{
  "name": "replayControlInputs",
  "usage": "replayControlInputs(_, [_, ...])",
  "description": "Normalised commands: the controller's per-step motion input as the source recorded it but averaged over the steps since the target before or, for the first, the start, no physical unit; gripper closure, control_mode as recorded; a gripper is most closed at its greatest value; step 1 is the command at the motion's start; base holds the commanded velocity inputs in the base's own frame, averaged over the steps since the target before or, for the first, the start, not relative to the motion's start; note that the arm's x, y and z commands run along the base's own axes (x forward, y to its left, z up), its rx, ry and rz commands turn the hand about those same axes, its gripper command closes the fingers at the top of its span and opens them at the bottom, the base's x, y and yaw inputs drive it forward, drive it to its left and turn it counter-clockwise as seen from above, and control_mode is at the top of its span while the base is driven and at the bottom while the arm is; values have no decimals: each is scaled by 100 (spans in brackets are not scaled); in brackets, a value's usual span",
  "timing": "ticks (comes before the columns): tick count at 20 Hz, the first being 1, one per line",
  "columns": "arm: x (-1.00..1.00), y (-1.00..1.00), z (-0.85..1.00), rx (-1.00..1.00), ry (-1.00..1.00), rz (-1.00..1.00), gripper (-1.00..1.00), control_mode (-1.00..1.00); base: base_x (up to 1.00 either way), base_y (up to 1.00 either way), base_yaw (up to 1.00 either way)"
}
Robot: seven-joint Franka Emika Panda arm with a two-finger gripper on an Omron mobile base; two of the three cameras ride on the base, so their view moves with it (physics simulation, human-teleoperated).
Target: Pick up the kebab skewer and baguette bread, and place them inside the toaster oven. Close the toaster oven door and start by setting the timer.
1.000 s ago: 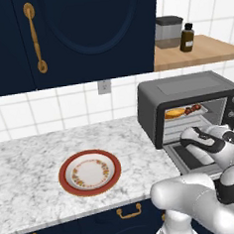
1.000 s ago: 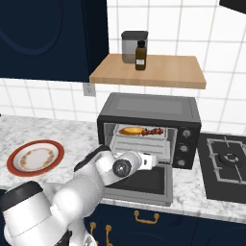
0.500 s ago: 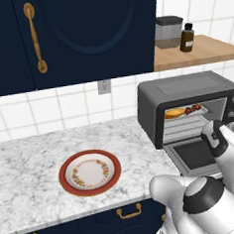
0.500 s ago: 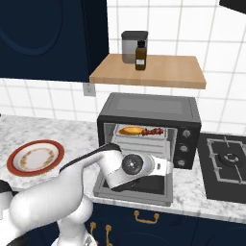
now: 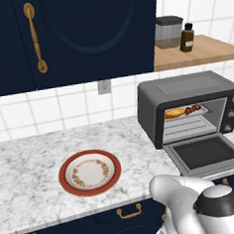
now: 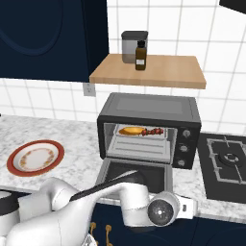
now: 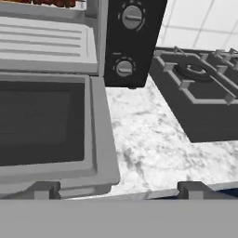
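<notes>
The dark grey toaster oven [image 6: 149,103] stands on the counter with its door [image 6: 137,174] dropped flat. On the upper rack lie the golden baguette bread [image 6: 129,130] and, to its right, the kebab skewer [image 6: 153,130]; from the left base view, the baguette [image 5: 174,113] and skewer [image 5: 192,109] sit the same way. My gripper [image 7: 121,190] hangs low at the counter's front edge, open and holding nothing. Its left fingertip [image 7: 46,189] sits by the door's front right corner [image 7: 100,172]. Two knobs [image 7: 124,68] face it on the oven's right panel.
A red-rimmed plate [image 5: 89,173] rests on the marble counter [image 5: 28,170] left of the oven. A black stove top [image 6: 226,161] lies right of the oven. Above it, a wooden shelf [image 6: 153,72] carries a canister and a dark bottle.
The hand has swung away from the oven's opening, to the right and down to the counter's front edge. The jaws stayed open. Bread and skewer have not moved.
</notes>
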Motion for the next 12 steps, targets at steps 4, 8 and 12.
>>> replayControlInputs(4, [-48,13,-58,0,-3,12,-100,-100,0,0,0])
replayControlInputs(8, [16,38,-28,0,0,16,-100,-100,0,0,0])
replayControlInputs(12, [29,36,-20,0,0,12,-100,-100,0,0,0])
